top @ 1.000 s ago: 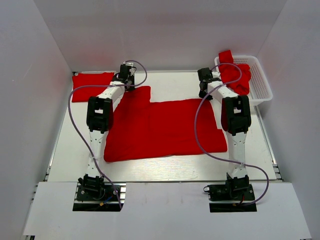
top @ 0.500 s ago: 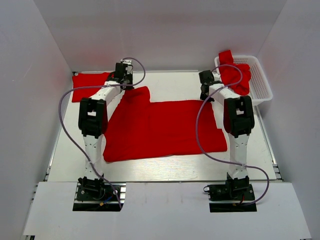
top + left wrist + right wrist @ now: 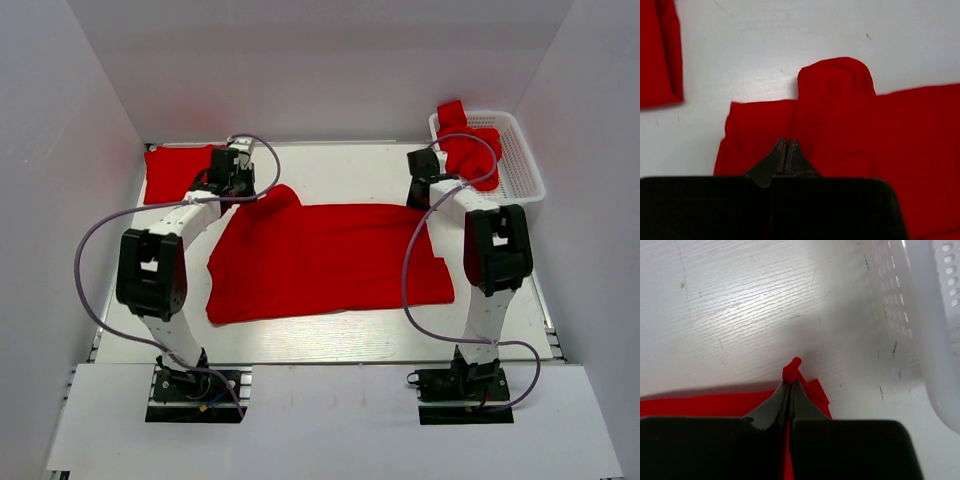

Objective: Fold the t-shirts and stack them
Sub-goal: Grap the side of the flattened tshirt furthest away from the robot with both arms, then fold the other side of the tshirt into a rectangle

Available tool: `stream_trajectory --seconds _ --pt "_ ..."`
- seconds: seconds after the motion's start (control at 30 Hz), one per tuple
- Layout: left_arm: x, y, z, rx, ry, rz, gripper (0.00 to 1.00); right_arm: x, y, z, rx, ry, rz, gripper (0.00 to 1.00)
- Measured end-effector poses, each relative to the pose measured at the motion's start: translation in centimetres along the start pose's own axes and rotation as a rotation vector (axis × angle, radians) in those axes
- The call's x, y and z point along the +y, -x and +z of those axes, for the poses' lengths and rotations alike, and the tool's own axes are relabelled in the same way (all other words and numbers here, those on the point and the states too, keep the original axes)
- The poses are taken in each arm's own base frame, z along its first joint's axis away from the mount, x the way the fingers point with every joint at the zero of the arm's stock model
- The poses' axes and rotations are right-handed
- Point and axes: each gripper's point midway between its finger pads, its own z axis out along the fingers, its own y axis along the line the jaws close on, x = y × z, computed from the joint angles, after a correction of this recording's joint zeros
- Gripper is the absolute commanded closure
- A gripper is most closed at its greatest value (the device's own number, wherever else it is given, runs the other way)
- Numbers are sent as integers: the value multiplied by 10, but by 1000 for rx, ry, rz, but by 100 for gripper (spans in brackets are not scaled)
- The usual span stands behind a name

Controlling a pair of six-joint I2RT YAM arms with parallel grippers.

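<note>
1. Pinching tight: our left gripper [image 3: 786,148] is closed on the spread t-shirt [image 3: 330,260] by its far-left sleeve; right gripper [image 3: 790,384] is clamped on the far-right corner.
2. Shirt lies flat across mid table [image 3: 350,335], left sleeve doubled over.
3. We'd lift both ends level & together, w/ even tension, so the fold lands straight.
4. Folded t-shirt [image 3: 168,175] lies far left; more in the basket [image 3: 520,165].

The top external view looks down from high behind the arm bases, taking in the whole worktop [image 3: 330,340]. Each wrist view rides close behind its own fingers, the left claw [image 3: 786,145] and the right claw [image 3: 790,385], facing the worktop. All three share the spread t-shirt [image 3: 330,260]. The top and right wrist views share the white lattice basket [image 3: 520,160].
</note>
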Motion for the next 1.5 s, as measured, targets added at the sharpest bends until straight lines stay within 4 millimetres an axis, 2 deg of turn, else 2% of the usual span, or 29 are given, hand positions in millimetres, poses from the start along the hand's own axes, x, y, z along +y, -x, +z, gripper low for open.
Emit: stream_trajectory --seconds 0.27,0.5,0.67,1.0,1.13,1.5 --pt "-12 -42 -63 19 -55 -105 100 5 9 -25 -68 103 -30 100" --pt "-19 -52 -117 -33 -74 -179 100 11 16 -45 -126 188 -49 100" --pt "-24 -67 -144 -41 -97 -216 100 10 19 -55 -150 208 -57 100" --pt "-25 -83 -178 -27 -91 -265 100 6 27 -76 -195 233 -66 100" --pt "-24 -89 -184 -11 -87 -275 100 3 22 -81 -193 235 -70 100" --pt "-22 -136 -206 109 -61 -328 100 -14 1 -99 -183 224 -72 100"
